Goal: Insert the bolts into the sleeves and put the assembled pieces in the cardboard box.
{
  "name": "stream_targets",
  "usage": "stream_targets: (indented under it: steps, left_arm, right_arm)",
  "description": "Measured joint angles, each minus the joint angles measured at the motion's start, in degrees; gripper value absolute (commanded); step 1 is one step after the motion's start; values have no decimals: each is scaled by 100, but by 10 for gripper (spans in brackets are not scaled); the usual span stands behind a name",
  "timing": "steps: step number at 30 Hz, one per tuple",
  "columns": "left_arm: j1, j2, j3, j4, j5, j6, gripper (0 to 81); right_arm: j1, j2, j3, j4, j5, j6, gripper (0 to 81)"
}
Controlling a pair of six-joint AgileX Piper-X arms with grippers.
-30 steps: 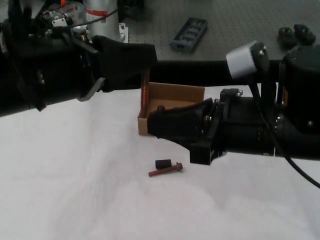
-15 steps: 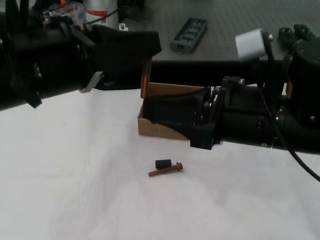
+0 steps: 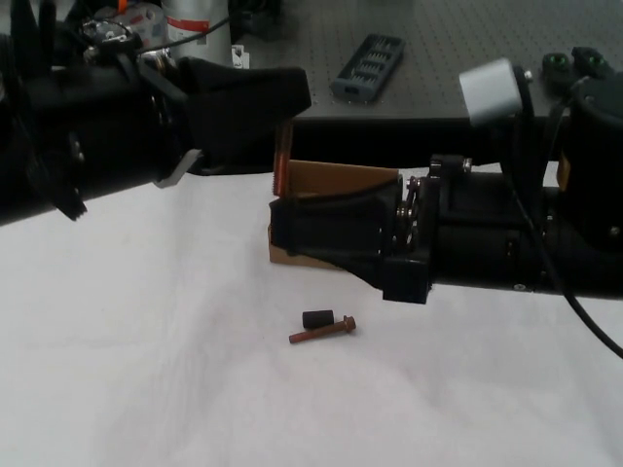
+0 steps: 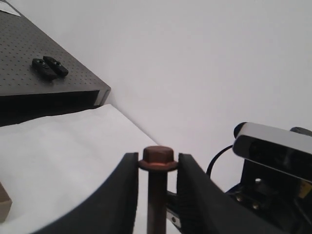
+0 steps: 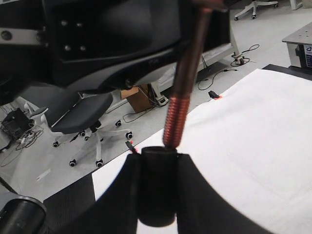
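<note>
left gripper [image 4: 157, 168]: fingers pinch the bolt [image 4: 157, 161] just under its head. The shank hangs down over the cardboard box [image 3: 341, 180], at its front-left corner.
right gripper [image 5: 157, 195]: fingers clamp the sleeve [image 5: 157, 185], bore facing up, directly under the bolt and above the same box corner.
alignment: threaded tip sits at the sleeve mouth. Can't tell if it has entered. The bolt looks slightly tilted against the sleeve axis.
step: mating the first pair, by my read.
how: square the bolt to the bore first, then feed straight and slow. Hold the sleeve rigid. If the thread catches the rim, back off and re-centre, don't force it.
risk: a side load could twist the sleeve out of the pinch.
spare parts: second bolt [image 3: 321, 334] and second sleeve [image 3: 317, 318] lie just beside each other on the white sheet [image 3: 146, 341], in front of the box.
</note>
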Motion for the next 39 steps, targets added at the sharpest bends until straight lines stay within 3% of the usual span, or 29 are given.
stream_targets:
  steps: [14,21,39]
  left_arm:
    - [0,0,0,-42,-146,0,6]
    - [0,0,0,-186,-501,0,6]
    - [0,0,0,-374,-502,-405,6]
  right_arm:
    - [0,0,0,-600,-76,481,19]
    - [0,0,0,-171,21,381,19]
    - [0,0,0,-258,417,235,19]
